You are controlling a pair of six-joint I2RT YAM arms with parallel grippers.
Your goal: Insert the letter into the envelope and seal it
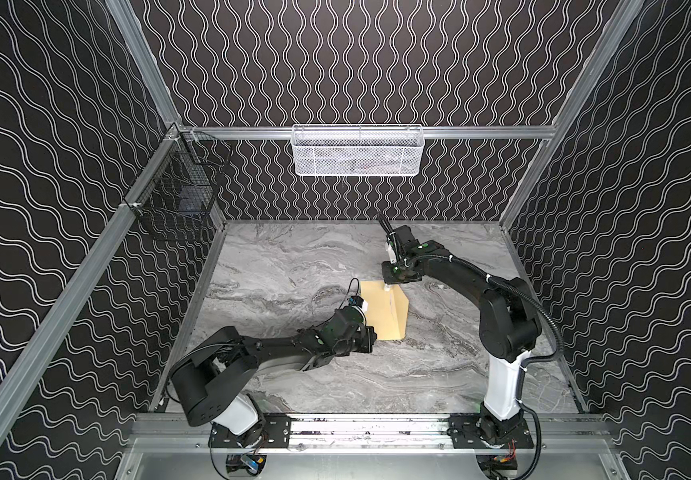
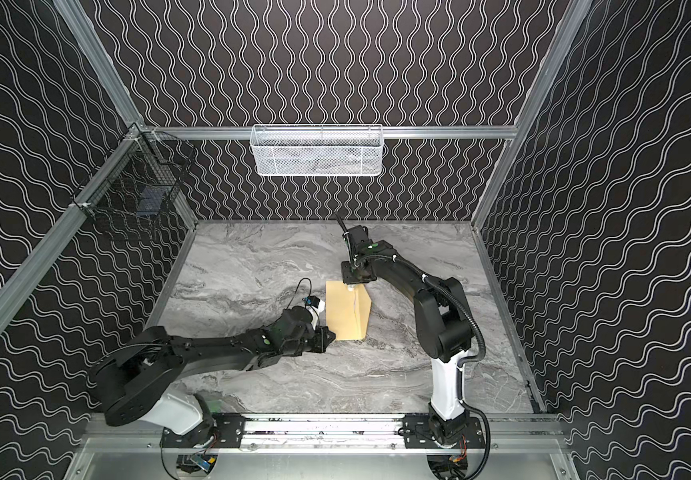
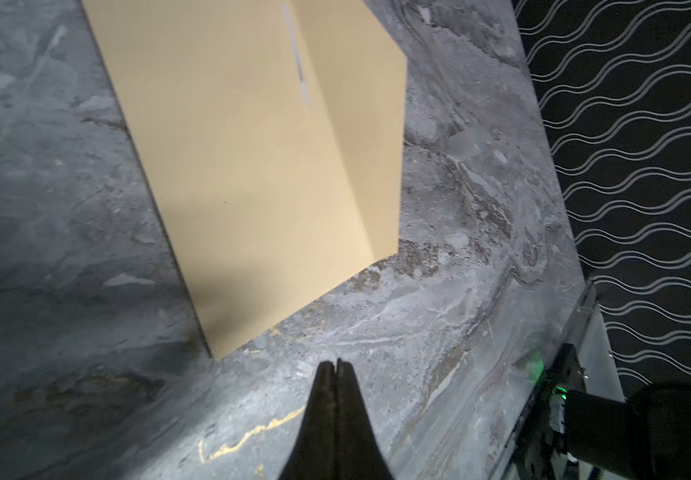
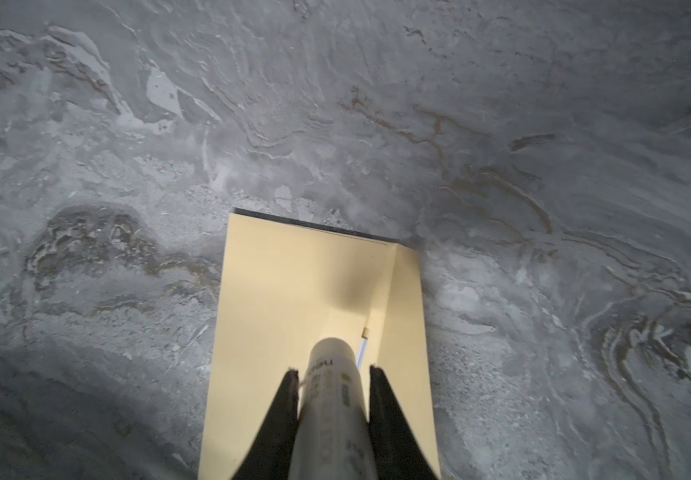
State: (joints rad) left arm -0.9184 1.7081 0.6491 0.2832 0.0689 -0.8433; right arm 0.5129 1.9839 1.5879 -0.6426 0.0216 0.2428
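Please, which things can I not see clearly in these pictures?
- Letter: only a thin white strip at the flap fold, left wrist view; envelope covers the rest.
- Tube in the right hand: print blurred, right wrist view.
- White basket: contents hidden by mesh, both top views.

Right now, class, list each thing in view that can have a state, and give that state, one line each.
envelope: lying flat, flap raised, not sealed.
letter: apparently inside the envelope, only a thin white edge showing at the fold.
white tube: gripped, over the envelope's far end.
left gripper: shut, empty, just short of the envelope's near corner.
right gripper: shut on the white tube.
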